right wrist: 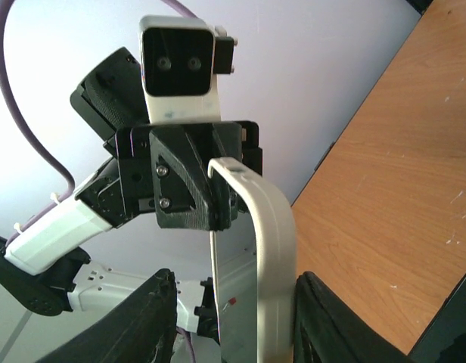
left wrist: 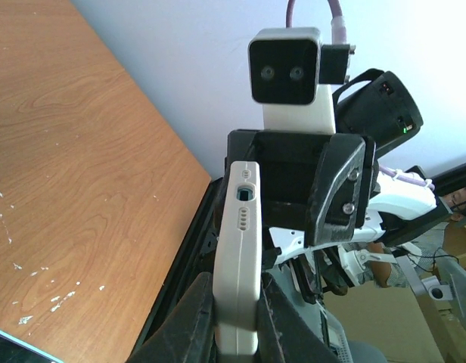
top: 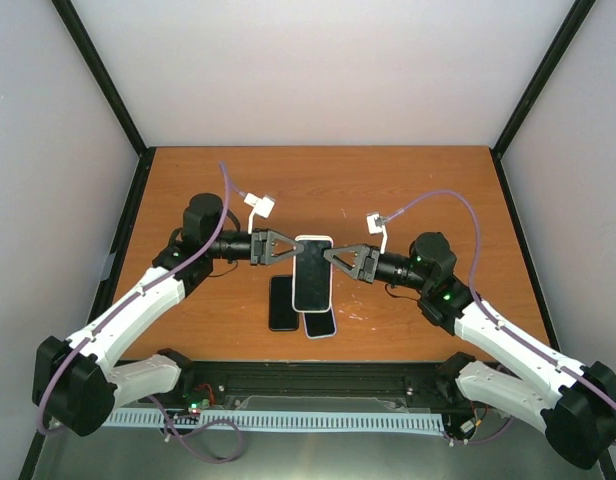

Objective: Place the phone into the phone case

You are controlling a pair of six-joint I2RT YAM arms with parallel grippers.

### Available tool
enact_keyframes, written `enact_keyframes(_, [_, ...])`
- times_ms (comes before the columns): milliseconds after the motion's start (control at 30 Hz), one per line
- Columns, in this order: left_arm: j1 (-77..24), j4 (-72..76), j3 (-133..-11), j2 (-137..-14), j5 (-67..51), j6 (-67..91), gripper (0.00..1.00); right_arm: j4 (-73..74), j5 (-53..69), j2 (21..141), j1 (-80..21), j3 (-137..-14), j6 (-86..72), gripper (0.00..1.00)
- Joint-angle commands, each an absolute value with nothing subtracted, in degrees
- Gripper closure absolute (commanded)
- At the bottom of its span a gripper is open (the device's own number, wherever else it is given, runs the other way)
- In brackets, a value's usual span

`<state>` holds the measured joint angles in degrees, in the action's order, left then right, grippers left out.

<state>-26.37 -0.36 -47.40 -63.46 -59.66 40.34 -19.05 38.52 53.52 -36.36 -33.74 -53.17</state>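
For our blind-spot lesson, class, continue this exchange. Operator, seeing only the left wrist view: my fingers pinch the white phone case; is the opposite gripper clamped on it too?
Observer: Not clamped. The right gripper straddles the far edge of the white phone case, with a gap beside one finger.
Operator: What lies on the table?
Observer: A black phone beside a light-rimmed phone, just nearer the arm bases than the case.

Reddish wooden table [top: 408, 190] boxed by plain white walls [top: 318, 70] — black frame posts [top: 99, 75] at the corners.
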Motion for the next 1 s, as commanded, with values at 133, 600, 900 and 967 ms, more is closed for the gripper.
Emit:
enact_keyframes(133, [-26.10,6.63,-49.54,-64.66,-60.47,44.08,0.99,-19.19,41.38,51.85,-36.65,-31.48,-53.17,0.58])
enact_keyframes(600, [-26.10,4.61,-49.38,-64.15,-57.54,47.73,0.47,-28.71,36.78,52.84,-36.66,-31.93,-61.82,0.97])
enact_keyframes(900, [-26.10,6.34,-40.22,-60.04,-58.36,49.64,0.31,-26.20,24.22,50.29,-36.65,-34.64,-61.66,0.97])
enact_keyframes(967, [-26.10,6.60,-39.96,-59.46,-58.84,49.98,0.34,-26.64,23.58,50.84,-36.65,-34.93,-62.43,0.97])
